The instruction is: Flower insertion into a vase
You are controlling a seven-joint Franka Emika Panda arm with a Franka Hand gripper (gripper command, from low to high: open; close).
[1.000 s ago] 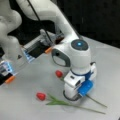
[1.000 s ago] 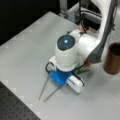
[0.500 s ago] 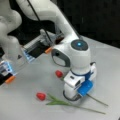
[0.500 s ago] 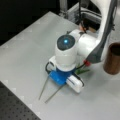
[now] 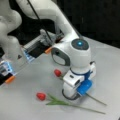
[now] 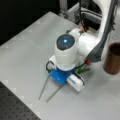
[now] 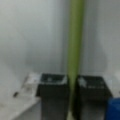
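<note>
Two red flowers with long green stems lie on the grey table. In a front view, one flower (image 5: 57, 72) runs under my gripper (image 5: 72, 93), which is lowered to the table over its stem. The other flower (image 5: 41, 96) lies just in front of it, untouched. In the wrist view my gripper (image 7: 72, 100) has both black fingers (image 7: 53, 100) pressed against a green stem (image 7: 75, 45). In a front view, two stem ends (image 6: 43, 87) stick out from under the hand. The brown vase (image 6: 113, 58) stands upright at that view's right edge, apart from the gripper.
In a front view, a grey fixture with orange tabs (image 5: 37, 47) sits at the back left and a white robot base (image 5: 10, 37) at the far left. A dark perforated board (image 6: 15, 107) borders the table at the bottom left.
</note>
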